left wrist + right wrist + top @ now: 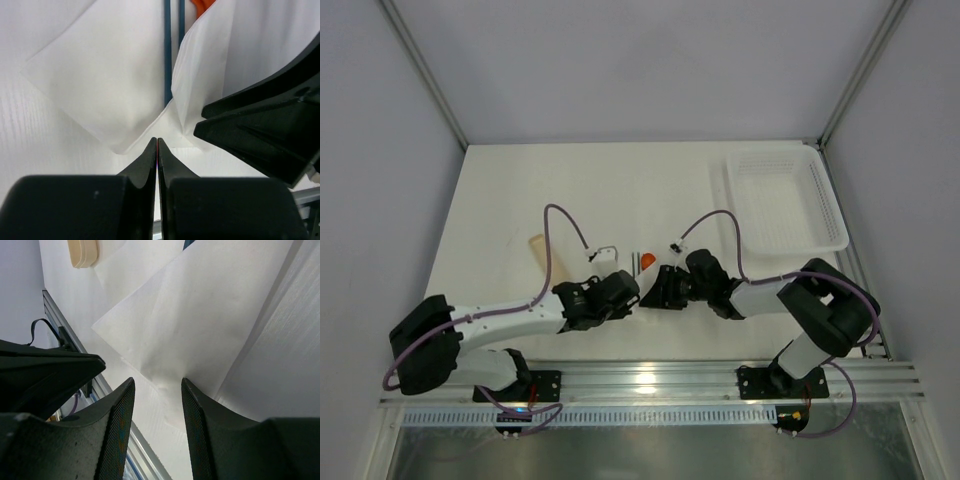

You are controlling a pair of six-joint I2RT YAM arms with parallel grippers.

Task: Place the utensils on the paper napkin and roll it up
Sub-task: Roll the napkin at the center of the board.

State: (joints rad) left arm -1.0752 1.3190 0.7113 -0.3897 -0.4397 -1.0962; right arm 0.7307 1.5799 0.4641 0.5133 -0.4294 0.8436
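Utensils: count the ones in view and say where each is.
2. The tan stick lies on the table left of the napkin; the orange piece shows between the napkin's folds. More may be hidden underneath.

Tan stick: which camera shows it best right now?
Top external: it shows a long part of the tan stick on the table. Right wrist catches only its rounded end at the frame's top. Left wrist misses it.

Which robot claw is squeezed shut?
The left claw, its fingers pressed together by the paper napkin's edge. The right claw has a clear gap between its fingers.
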